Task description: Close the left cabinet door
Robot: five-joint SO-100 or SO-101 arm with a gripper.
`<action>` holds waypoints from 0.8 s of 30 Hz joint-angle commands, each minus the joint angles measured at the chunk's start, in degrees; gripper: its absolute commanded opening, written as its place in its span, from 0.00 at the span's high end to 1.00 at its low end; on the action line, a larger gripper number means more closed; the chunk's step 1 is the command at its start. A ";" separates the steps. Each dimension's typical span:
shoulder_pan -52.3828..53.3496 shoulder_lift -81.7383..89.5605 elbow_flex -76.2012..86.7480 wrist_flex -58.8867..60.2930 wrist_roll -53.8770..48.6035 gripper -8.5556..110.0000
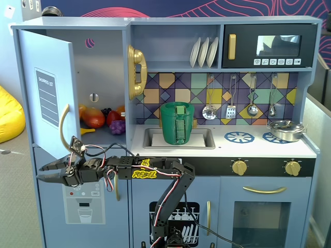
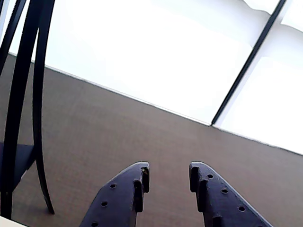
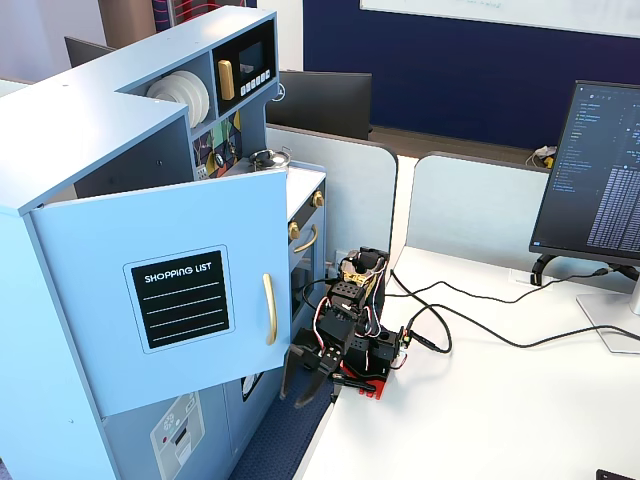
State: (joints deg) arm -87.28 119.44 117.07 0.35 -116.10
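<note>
The left cabinet door (image 1: pixel 49 93) is a light-blue panel with a black "SHOPPING LIST" label and a curved gold handle (image 1: pixel 63 126). It stands swung wide open in both fixed views (image 3: pixel 170 300). My gripper (image 1: pixel 42 172) is open and empty, pointing left, just below the door's bottom edge and in front of the lower fridge door. In a fixed view it (image 3: pixel 308 385) sits right of the open door, under its handle side. The wrist view shows the two dark fingertips (image 2: pixel 137 184) apart over brown carpet, with no door in sight.
The fridge compartment holds toy fruit (image 1: pixel 103 120). A green pot (image 1: pixel 177 123) sits in the sink. The grey dispenser panel (image 1: pixel 84 202) is on the lower door. A monitor (image 3: pixel 600 180) and cables (image 3: pixel 470 325) lie on the white desk. A black chair leg (image 2: pixel 38 104) is left in the wrist view.
</note>
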 commanded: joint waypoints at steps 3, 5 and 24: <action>10.81 3.52 -0.88 -2.11 -0.53 0.93; 15.38 4.57 -0.26 -2.20 -0.97 0.93; 40.08 15.56 7.56 0.35 1.76 0.93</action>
State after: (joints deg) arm -47.37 125.95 123.13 -3.52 -117.33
